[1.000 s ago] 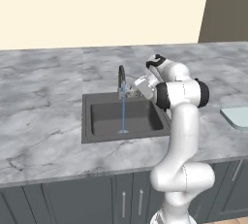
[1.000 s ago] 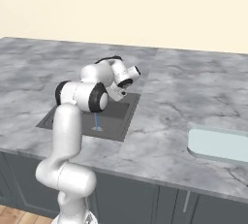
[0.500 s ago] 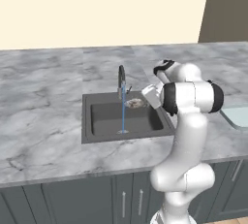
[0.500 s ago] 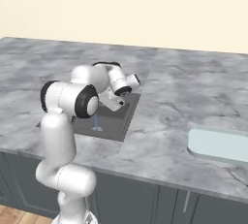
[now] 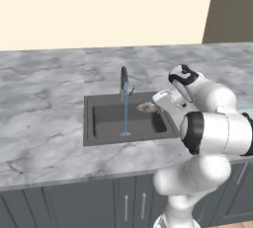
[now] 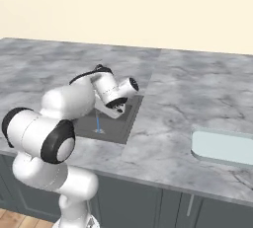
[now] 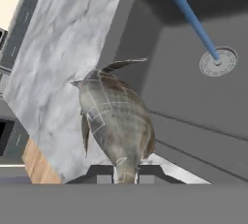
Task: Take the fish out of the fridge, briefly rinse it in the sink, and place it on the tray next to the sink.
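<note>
Grey marble worktop (image 5: 44, 123): veined stone look, smooth, faint sheen. Dark grey rectangular sink basin (image 5: 106, 118): matt, smooth, no reflections. Black curved gooseneck tap (image 5: 123, 80): dull dark metal look. Silvery-grey scaled fish (image 7: 118, 121): faintly glossy skin, brownish patches, fine line pattern. Pale blue-green flat tray (image 6: 225, 147): smooth, plastic-like, slight gloss. Dark grey cabinet fronts (image 5: 59, 205): matt, with thin bright metal handles.

Fish (image 5: 147, 107) over sink (image 5: 99, 133) right side; tap (image 5: 123, 80) running.
</note>
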You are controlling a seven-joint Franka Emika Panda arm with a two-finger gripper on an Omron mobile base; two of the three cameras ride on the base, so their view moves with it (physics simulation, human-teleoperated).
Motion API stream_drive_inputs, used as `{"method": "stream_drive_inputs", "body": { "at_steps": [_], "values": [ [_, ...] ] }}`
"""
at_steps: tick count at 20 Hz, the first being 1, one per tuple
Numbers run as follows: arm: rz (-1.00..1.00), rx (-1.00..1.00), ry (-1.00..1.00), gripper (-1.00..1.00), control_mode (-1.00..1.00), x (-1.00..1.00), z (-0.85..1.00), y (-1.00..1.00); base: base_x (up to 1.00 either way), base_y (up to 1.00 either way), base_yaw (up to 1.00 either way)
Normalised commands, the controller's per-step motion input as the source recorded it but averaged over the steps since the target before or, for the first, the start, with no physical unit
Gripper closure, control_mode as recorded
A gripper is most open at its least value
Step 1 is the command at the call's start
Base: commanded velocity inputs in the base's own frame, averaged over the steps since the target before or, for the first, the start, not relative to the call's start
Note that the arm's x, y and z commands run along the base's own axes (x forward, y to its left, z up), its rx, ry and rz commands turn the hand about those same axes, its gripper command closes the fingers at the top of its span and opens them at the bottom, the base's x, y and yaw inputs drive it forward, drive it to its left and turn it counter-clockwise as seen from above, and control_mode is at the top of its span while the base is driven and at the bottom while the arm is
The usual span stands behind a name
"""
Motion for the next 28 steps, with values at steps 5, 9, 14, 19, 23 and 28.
{"method": "stream_drive_inputs", "body": {
  "at_steps": [5, 9, 14, 19, 23, 28],
  "values": [
    [-0.49, -0.39, 0.01, 1.0, -1.0, -0.87, 0.42, -0.1, 0.0, 0.0, 0.0],
    [-0.57, -0.41, 0.07, 1.0, -1.0, -0.54, 0.31, -0.21, 0.0, 0.0, 0.0],
    [-0.47, -0.42, 0.07, 1.0, -1.0, -0.01, 0.56, -0.87, 0.0, 0.0, 0.0],
    [-0.39, -0.32, 0.26, 1.0, -1.0, 0.5, 0.47, -1.0, 0.0, 0.0, 0.0],
    [-0.33, -0.17, 0.37, 1.0, -1.0, 0.54, 0.12, -1.0, 0.0, 0.0, 0.0],
    [-0.17, 0.02, 0.45, 1.0, -1.0, 0.27, -0.06, -1.0, 0.0, 0.0, 0.0]
  ]
}}
